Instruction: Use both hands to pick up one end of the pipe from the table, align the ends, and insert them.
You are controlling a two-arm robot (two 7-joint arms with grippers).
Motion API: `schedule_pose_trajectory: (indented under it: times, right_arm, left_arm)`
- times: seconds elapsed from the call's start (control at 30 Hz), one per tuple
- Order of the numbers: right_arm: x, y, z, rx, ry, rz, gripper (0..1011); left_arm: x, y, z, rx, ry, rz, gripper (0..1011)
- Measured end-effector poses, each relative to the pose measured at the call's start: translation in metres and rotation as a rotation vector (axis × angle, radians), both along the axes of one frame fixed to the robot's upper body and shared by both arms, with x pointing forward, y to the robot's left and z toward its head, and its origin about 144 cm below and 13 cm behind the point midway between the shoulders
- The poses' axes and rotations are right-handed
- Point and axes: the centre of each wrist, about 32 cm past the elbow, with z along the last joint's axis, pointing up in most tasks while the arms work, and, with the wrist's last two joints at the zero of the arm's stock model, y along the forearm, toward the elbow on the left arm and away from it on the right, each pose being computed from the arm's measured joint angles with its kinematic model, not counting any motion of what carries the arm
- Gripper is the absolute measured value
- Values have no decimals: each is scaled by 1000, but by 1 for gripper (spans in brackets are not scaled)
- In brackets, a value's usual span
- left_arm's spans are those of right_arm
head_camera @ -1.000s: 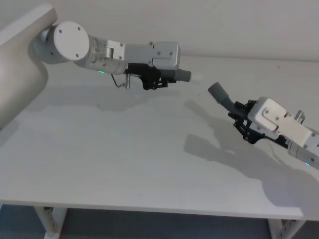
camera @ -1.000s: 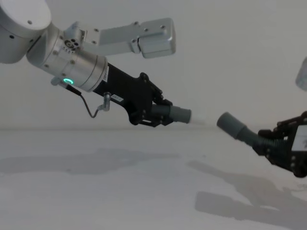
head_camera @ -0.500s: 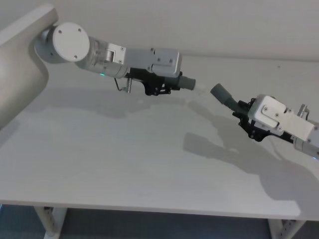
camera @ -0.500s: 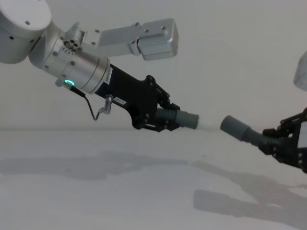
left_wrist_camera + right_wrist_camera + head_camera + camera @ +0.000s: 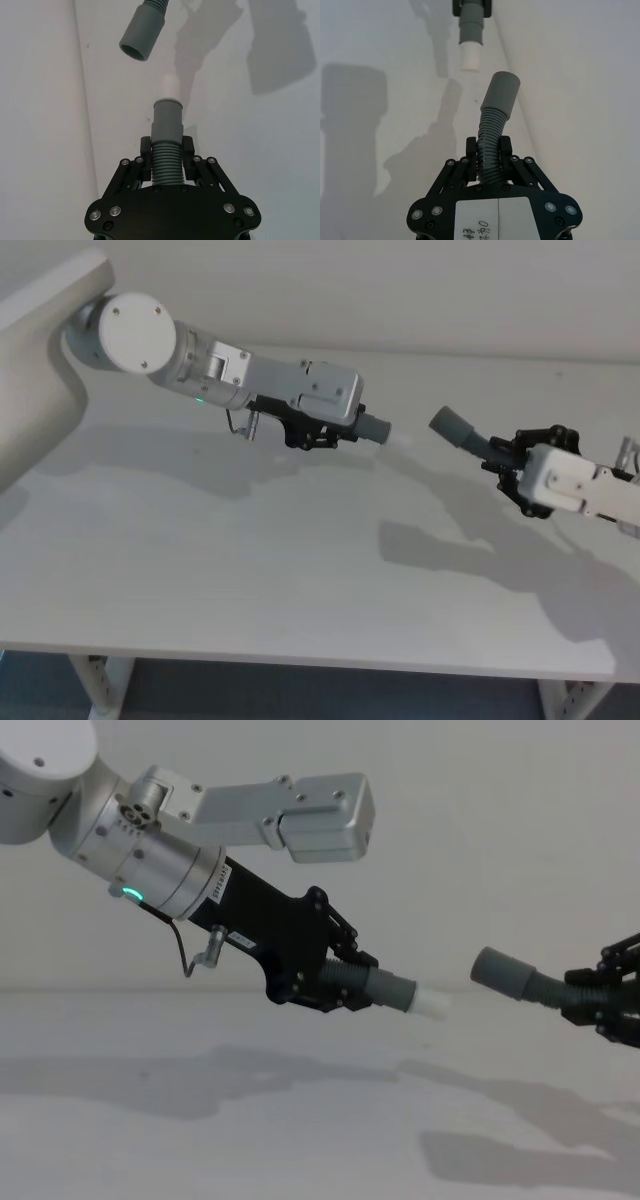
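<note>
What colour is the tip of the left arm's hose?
Pale white tip; clearest in the right wrist view.

A plain pale wall (image 5: 420, 290) stands at the back. Along the head view's lower edge, dark blue-grey floor (image 5: 320, 695) shows between two white perforated legs (image 5: 95, 685).

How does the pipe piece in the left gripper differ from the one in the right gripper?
The left piece, held by the left gripper, ends in a narrow white tip; the right piece, held by the right gripper, ends in an open grey cuff. The left piece slopes down to its tip; the right piece rises to its cuff. Both are ribbed, dark grey, off the table, ends apart.
</note>
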Motion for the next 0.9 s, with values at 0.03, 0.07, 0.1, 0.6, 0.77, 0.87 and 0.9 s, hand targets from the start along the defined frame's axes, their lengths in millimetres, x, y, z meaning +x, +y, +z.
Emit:
schedule_pose_trajectory:
  times: [0.03, 0.07, 0.1, 0.6, 0.77, 0.87, 0.9]
  right_arm:
    - [0, 0, 0, 0, 0, 0, 262]
    - [0, -3, 1, -21, -6, 16, 262]
    - [0, -4, 1, -30, -8, 23, 262]
    - [0, -30, 4, -171, -27, 144, 262]
    - [-1, -30, 4, -172, -26, 148, 262]
    - [-1, -28, 4, -159, -25, 151, 262]
    - [-1, -27, 3, -153, -24, 152, 262]
  left_arm:
    - [-1, 0, 0, 2, -2, -2, 344]
    - [-2, 0, 1, 5, -5, -6, 344]
    - [-2, 0, 1, 5, -5, -6, 344]
    - [-7, -1, 3, 23, -21, -29, 344]
    - [-8, -1, 3, 25, -23, -32, 344]
    - [-8, -1, 3, 26, -24, -33, 344]
    - [-8, -1, 3, 26, -24, -33, 344]
